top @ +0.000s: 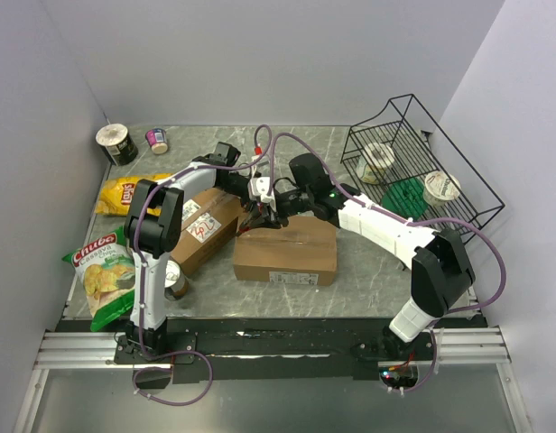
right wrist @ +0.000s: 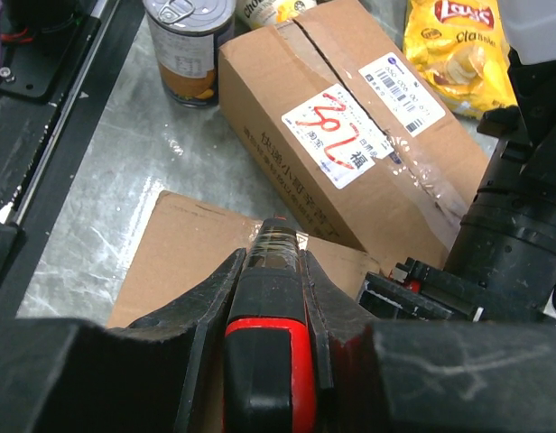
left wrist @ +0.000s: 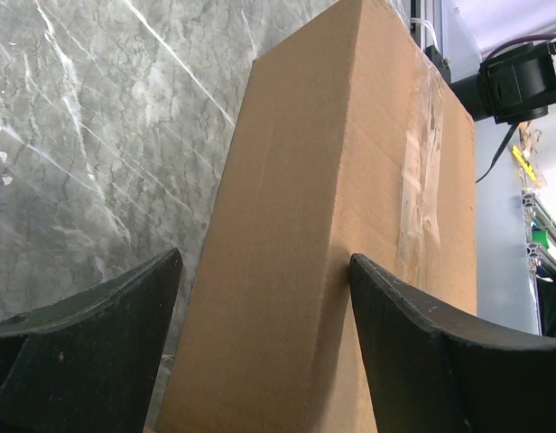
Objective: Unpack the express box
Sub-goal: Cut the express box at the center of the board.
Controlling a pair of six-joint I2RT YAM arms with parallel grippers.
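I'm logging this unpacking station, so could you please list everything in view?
plain box: 1, brown, taped, table centre
labelled box: 1, brown, left of the plain box
Lay's bag: 1, yellow, far left
cassava chips bag: 1, green, near-left edge
can: 1, metal, at the labelled box's near end
tub: 1, dark with white lid, far-left corner
small cup: 1, pink, beside the tub
wire basket: 1, black, right side
lidded cups: 2, white, inside the basket
green item: 1, inside the basket, unidentifiable
table: 1, grey marble
red-and-black tool: 1, in the right gripper
left gripper: 1, black, open, straddling the plain box
right gripper: 1, black, shut on the tool
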